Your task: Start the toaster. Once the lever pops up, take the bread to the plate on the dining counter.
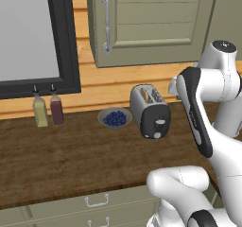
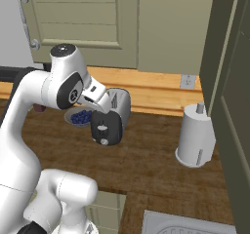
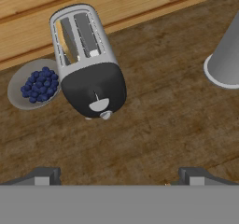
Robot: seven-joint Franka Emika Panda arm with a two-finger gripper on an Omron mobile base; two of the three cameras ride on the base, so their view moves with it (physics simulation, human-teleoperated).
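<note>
Wide-open and empty, the tool [image 3: 116,174] hovers above the desk [image 3: 163,125], short of the toaster [image 3: 86,59], likely lining up on its lever [image 3: 99,105]. Bread [image 3: 59,41] sits in one slot. Blueberries [image 3: 38,85] lie just beside.

You're looking down on the toaster [image 3: 87,59], standing on the wooden worktop [image 3: 163,125], black end panel toward you. The lever [image 3: 98,106] sits on that panel, a tan slice of bread [image 3: 60,40] in the left slot. The bowl of blueberries [image 3: 33,84] rests just beside it (almost touching). Your fingertips [image 3: 43,176] stand wide apart, gripper [image 3: 119,177] holding nothing.
</note>
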